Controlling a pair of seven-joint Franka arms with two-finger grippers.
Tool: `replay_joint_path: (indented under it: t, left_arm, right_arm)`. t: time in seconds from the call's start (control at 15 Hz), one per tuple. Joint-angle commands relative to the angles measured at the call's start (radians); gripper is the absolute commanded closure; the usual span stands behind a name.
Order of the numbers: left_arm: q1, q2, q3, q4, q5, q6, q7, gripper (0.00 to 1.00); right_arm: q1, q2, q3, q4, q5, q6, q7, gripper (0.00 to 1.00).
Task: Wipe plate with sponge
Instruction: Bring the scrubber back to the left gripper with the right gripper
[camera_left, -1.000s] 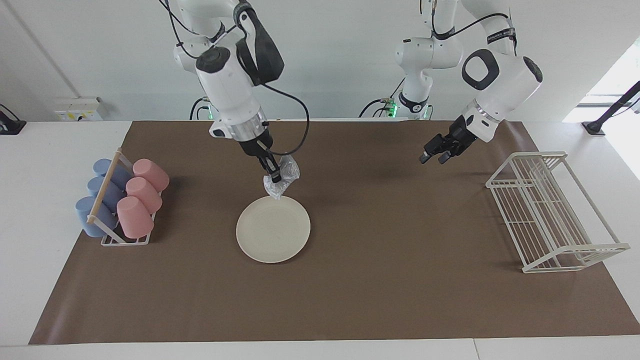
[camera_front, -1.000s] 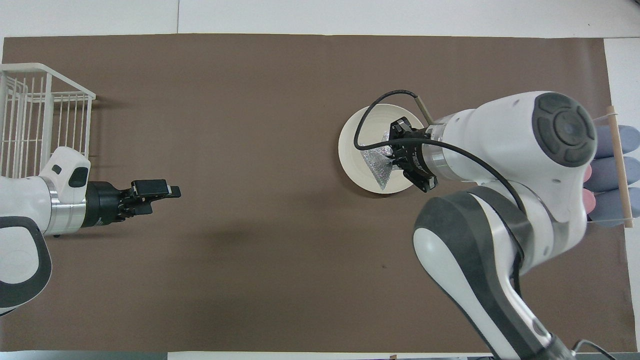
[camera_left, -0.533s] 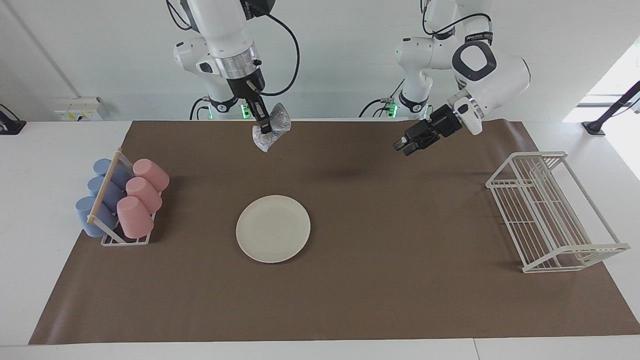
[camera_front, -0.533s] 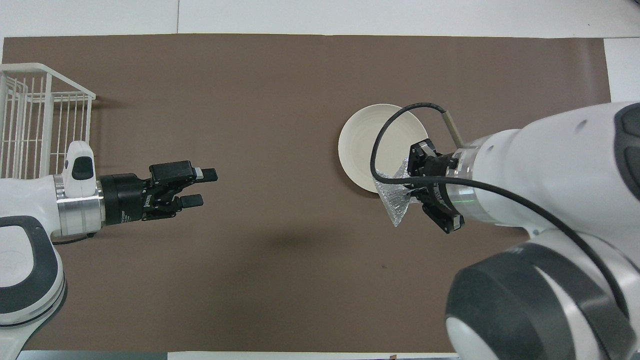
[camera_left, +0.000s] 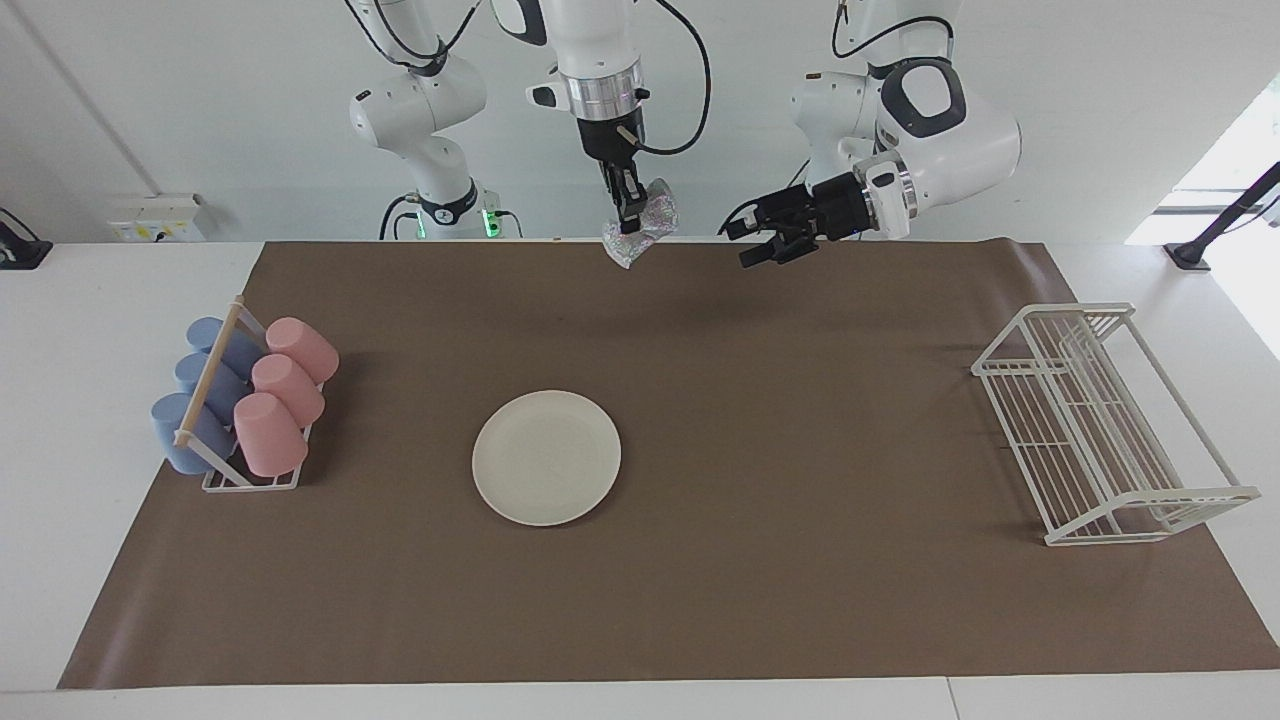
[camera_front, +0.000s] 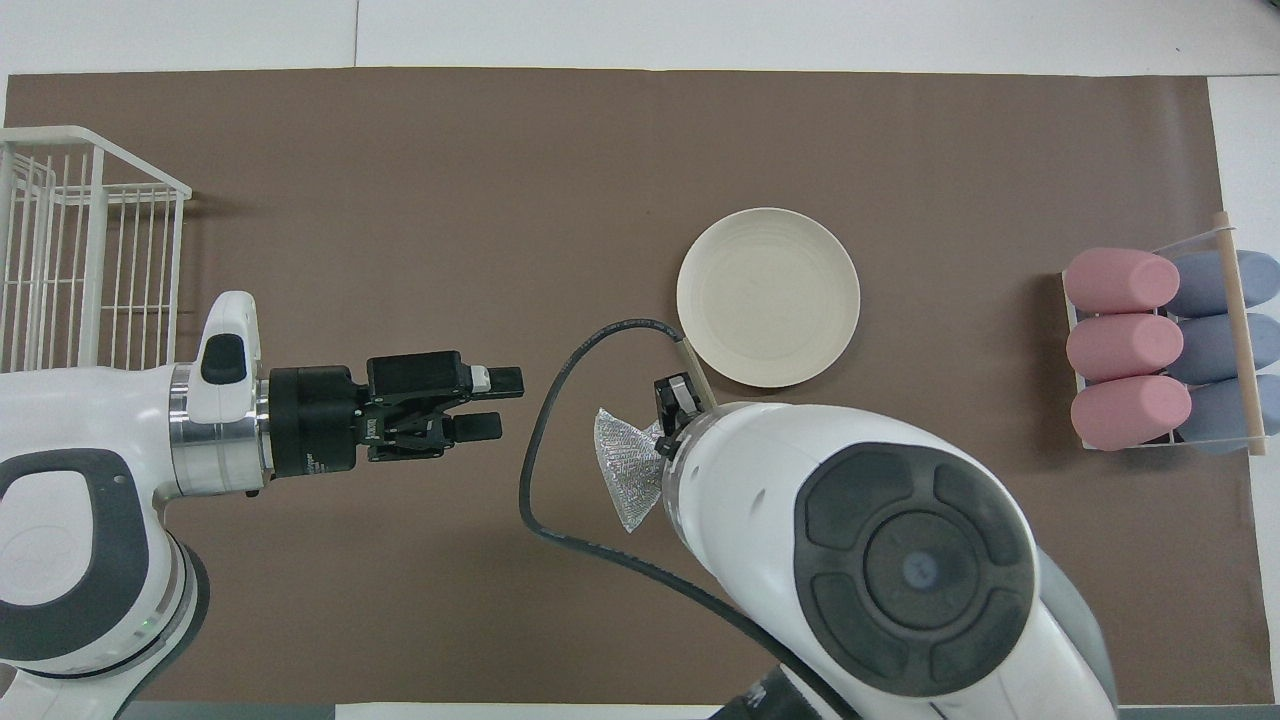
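The cream-white plate (camera_left: 546, 457) lies flat and bare on the brown mat; it also shows in the overhead view (camera_front: 768, 297). My right gripper (camera_left: 632, 222) hangs high in the air over the middle of the mat, shut on the silvery, wrinkly sponge (camera_left: 640, 232). In the overhead view the sponge (camera_front: 625, 470) sticks out from under the right arm, which hides most of that gripper. My left gripper (camera_left: 747, 246) is open and empty, level in the air beside the sponge with a gap between them; it also shows in the overhead view (camera_front: 508, 402).
A rack of pink and blue cups (camera_left: 240, 400) stands at the right arm's end of the table. A white wire rack (camera_left: 1100, 420) stands at the left arm's end. A black cable (camera_front: 540, 440) loops from the right wrist.
My right gripper has lifted the sponge off the plate, high up and toward the table's middle. My left gripper has swung up and toward the sponge.
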Motion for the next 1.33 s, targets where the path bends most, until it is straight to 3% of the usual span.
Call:
replay_joint_path:
  t: [0.0, 0.33, 0.53, 0.6, 0.67, 0.73, 0.8, 0.87, 1.2, 1.27]
  left_arm:
    - [-0.051, -0.023, 0.013, 0.0, -0.034, 0.005, 0.044, 0.0]
    - [-0.197, -0.023, -0.029, -0.001, -0.072, 0.201, 0.054, 0.0]
    - [-0.205, -0.022, -0.03, 0.0, -0.072, 0.211, 0.049, 0.05]
    - [-0.206, -0.022, -0.038, 0.0, -0.072, 0.212, 0.041, 0.13]
    - [-0.205, -0.023, -0.046, -0.001, -0.072, 0.208, 0.035, 0.36]
    - [-0.203, -0.025, -0.046, -0.002, -0.072, 0.197, 0.031, 0.69]
    - [-0.205, -0.027, -0.046, -0.003, -0.072, 0.197, 0.014, 0.92]
    - [-0.205, -0.027, -0.05, -0.003, -0.071, 0.197, -0.018, 1.0]
    - [-0.186, -0.03, -0.087, -0.008, -0.071, 0.197, -0.075, 1.0]
    - [-0.186, -0.031, -0.086, -0.011, -0.071, 0.197, -0.077, 1.0]
  right_arm:
    - [-0.007, 0.011, -0.001, 0.017, -0.031, -0.003, 0.008, 1.0]
    - [-0.007, 0.011, -0.001, 0.017, -0.031, 0.002, 0.003, 1.0]
    - [-0.01, 0.011, -0.001, 0.017, -0.031, 0.007, 0.001, 1.0]
    - [-0.01, 0.011, -0.001, 0.017, -0.031, 0.007, 0.001, 1.0]
    - [-0.01, 0.011, -0.001, 0.017, -0.031, 0.007, 0.001, 1.0]
    - [-0.01, 0.011, -0.001, 0.017, -0.031, 0.007, 0.001, 1.0]
    - [-0.012, 0.011, -0.001, 0.017, -0.031, 0.007, 0.001, 1.0]
    - [-0.01, 0.011, -0.001, 0.017, -0.031, 0.007, 0.0, 1.0]
    - [-0.013, 0.01, -0.001, 0.017, -0.031, 0.005, -0.006, 1.0]
    - [-0.016, 0.005, -0.001, 0.017, -0.034, -0.004, -0.029, 0.76]
